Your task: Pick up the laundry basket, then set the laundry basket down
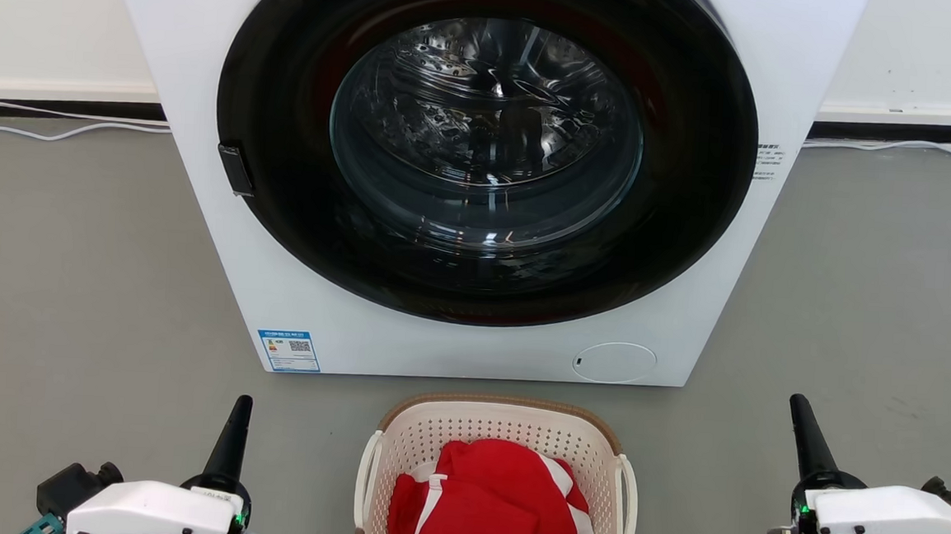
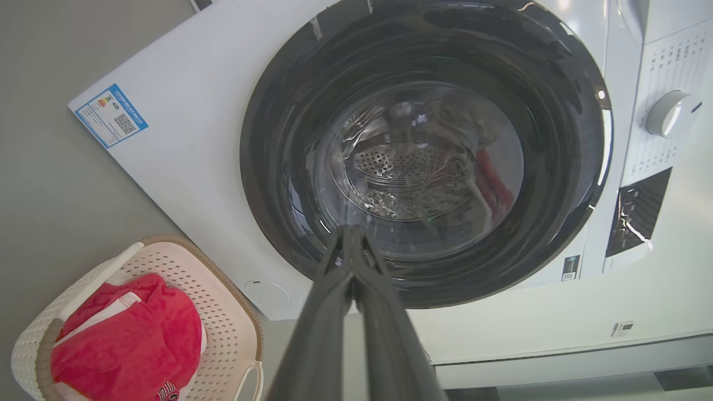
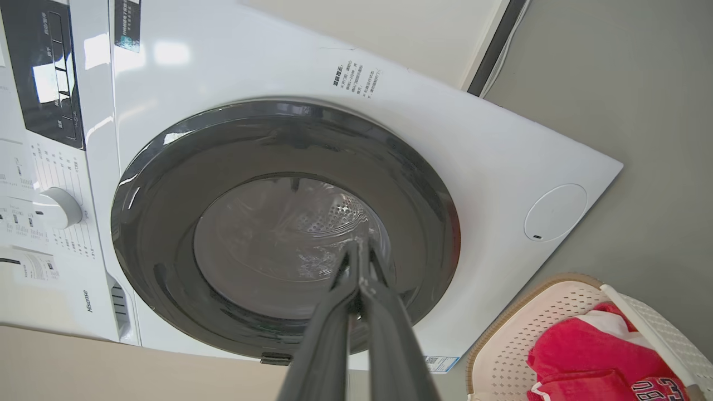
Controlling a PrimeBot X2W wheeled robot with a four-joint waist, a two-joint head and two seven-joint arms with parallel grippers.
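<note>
Laundry basket (image 1: 424, 437), holding red clothing (image 1: 494, 499), is sitting on the floor (image 1: 70, 275) just in front of the washer (image 1: 208, 52), its loop handles (image 1: 364, 475) facing sideways. Left claw (image 1: 241, 408) and right claw (image 1: 798, 406) are flanking it, fingers pressed together and gripping nothing, the left seemingly slightly nearer. Washer lettering (image 3: 87, 301) is reading "Hisense".
</note>
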